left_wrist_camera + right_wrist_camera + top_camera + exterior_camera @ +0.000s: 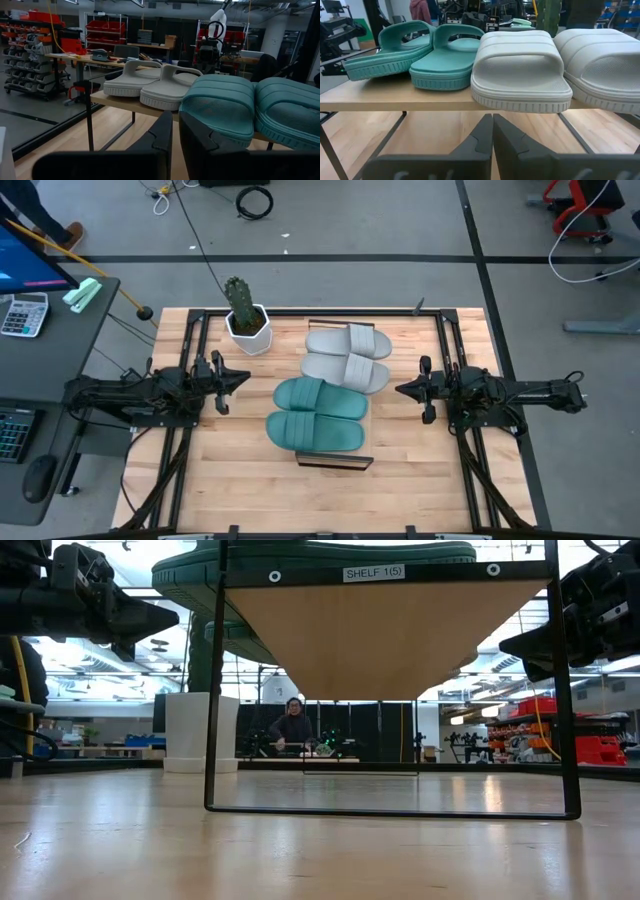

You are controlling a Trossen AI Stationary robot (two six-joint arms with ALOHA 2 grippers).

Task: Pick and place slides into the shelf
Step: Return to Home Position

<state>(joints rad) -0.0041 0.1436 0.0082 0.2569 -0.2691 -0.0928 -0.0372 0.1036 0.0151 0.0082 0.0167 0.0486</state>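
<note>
The four slides all lie on the long light wood shelf with thin dark metal frame edges (335, 463), which stands on legs at the middle of the slatted wooden tabletop (200, 470) between the two arms. The pair of light grey foam slides (345, 369) occupies the far half of the board, side by side and touching. The pair of teal green foam slides (315, 431) occupies the near half, also side by side and touching. The nearer grey slide lies just beside the farther teal one. All four rest sole down with straps uppermost, and in the wrist views the toes and heels overhang the board's long edges slightly. In the low view a white label on the frame (374, 573) reads "SHELF 1(5)". The left gripper (243, 377) hangs apart from the shelf on its left side, holding nothing, its dark fingers (162, 132) drawn together with only a thin slit between them. The right gripper (400, 389) hangs apart from the shelf on its right side, likewise holding nothing, its fingers (480, 137) pressed together. A green cactus in a white pot (246, 320) stands near the table's far edge, beside the shelf's far left corner. A person (293, 725) sits well back in the room beyond the table.
</note>
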